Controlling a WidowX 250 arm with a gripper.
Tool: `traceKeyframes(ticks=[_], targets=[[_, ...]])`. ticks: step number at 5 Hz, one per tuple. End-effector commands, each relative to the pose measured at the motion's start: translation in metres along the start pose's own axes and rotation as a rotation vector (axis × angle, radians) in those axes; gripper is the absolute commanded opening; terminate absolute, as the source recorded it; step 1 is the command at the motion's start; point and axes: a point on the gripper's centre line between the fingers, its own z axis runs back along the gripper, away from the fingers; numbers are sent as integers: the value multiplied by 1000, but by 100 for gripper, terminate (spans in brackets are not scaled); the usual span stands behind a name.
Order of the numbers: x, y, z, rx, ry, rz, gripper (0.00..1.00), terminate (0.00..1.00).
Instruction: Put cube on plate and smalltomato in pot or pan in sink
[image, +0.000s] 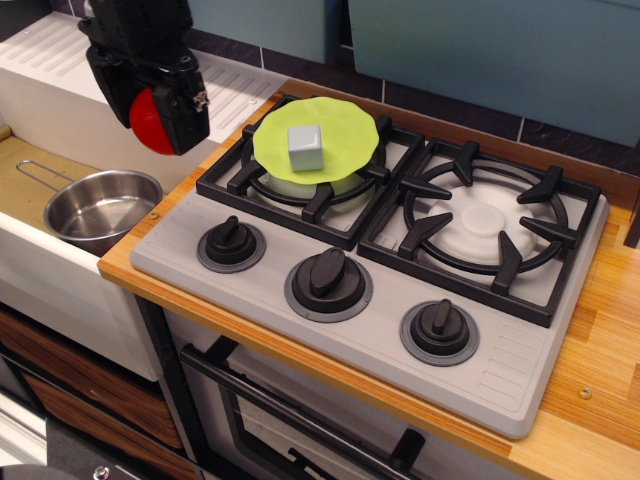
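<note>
Black hand (152, 110) up at top left, clamped on the red tomato (150, 122), held in the air over the ribbed white drainboard (232, 85) and the edge of the sink (30, 250), up and right of the pot. Tomato only partly visible, right side covered by a finger. Steel pot (100, 207) sits on the tan sink floor, upright, wire handle (38, 172) pointing left toward the back, nothing visible inside. Grey-blue cube (305, 147) rests near the middle of the lime-green plate (345, 132), plate lying on the left burner grate (300, 185) of the stove. Right burner grate (490, 225) bare with a white cap in the middle. Stove top (500, 370) is grey, three black knobs along the front: left (231, 240), middle (328, 274), right (439, 326). Stove sits in a wooden tabletop (600, 420), light orange-brown, a strip showing along the front edge and at right. Oven door with black handle (290, 425) below the stove. Behind: dark tile wall and teal panels (500, 45). Wood drawer fronts (70, 380) under the sink at lower left.
</note>
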Motion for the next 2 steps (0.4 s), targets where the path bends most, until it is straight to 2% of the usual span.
traceKeyframes(ticks=[1,2], targets=[[-5,27,-13,-5,-129,-37,0,0],[-9,42,-20,-21,-162,-62,0,0]])
